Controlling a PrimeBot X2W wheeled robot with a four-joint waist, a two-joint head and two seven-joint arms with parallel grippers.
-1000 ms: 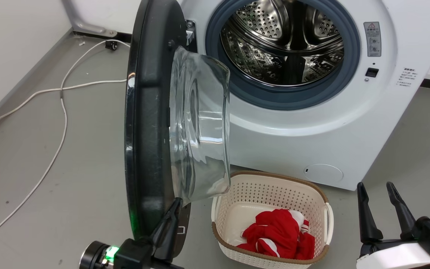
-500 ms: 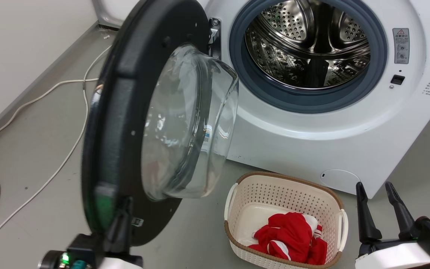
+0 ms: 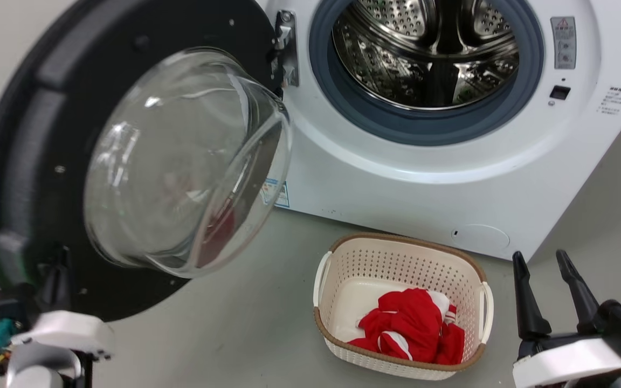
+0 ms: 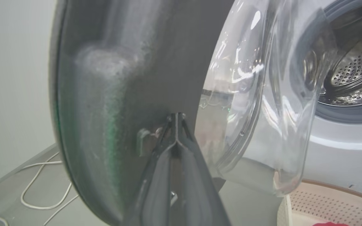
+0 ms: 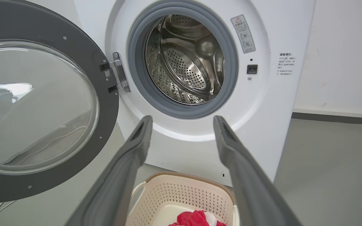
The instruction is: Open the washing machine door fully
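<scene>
Glossy black washing machine door (image 3: 30,134) (round, glass-domed) meets pinched-together left hand (image 4: 176,116); right hand (image 3: 539,258) wide.

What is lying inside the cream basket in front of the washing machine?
Inside the laundry basket lies a crumpled red and white cloth. Some of the basket's bare pale bottom shows beside it. Whatever is under the cloth is covered and cannot be seen.

A plain laundry corner — white washing machine (image 3: 397,183), cream laundry basket (image 3: 397,264), grey floor (image 3: 267,323), blank wall (image 5: 341,47).
</scene>
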